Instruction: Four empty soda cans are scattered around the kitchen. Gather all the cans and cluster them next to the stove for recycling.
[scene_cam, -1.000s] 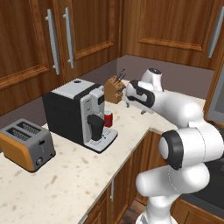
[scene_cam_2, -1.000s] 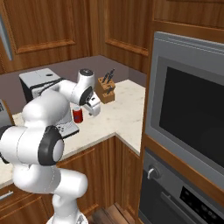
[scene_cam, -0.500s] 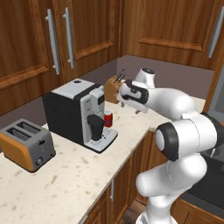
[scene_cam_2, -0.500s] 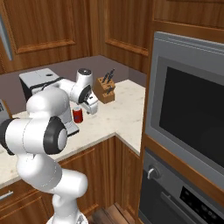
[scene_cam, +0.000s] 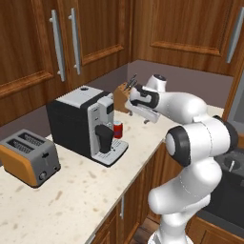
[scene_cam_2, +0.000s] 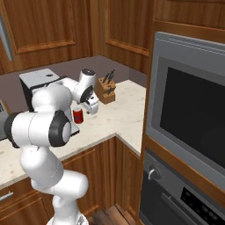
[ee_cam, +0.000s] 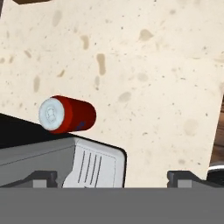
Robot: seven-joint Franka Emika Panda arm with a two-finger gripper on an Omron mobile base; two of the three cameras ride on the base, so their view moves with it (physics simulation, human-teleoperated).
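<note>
A: Soda can (scene_cam: 117,129), red, stands upright on the speckled surface (scene_cam: 86,190), just beside the drip tray of the coffee machine (scene_cam: 83,124). It also shows in the hand view, near the machine's tray corner.

B: And the tool (scene_cam: 138,110)?

A: It hovers above the surface, between that can and the knife block (scene_cam: 123,96), jaws spread as wide as they go, with nothing between them.

B: So how far along would you put the job?

A: Early, I'd judge. This can isn't grasped, and it sits by the coffee machine, not by a stove. No stove and no other cans are in sight here, so I can't tell whether any are already gathered.

B: What's left for this one?

A: Probably coming down over it, closing on it, lifting, then carrying it off to the cooktop. A toaster (scene_cam: 28,156) sits further along; it isn't in the way.
</note>
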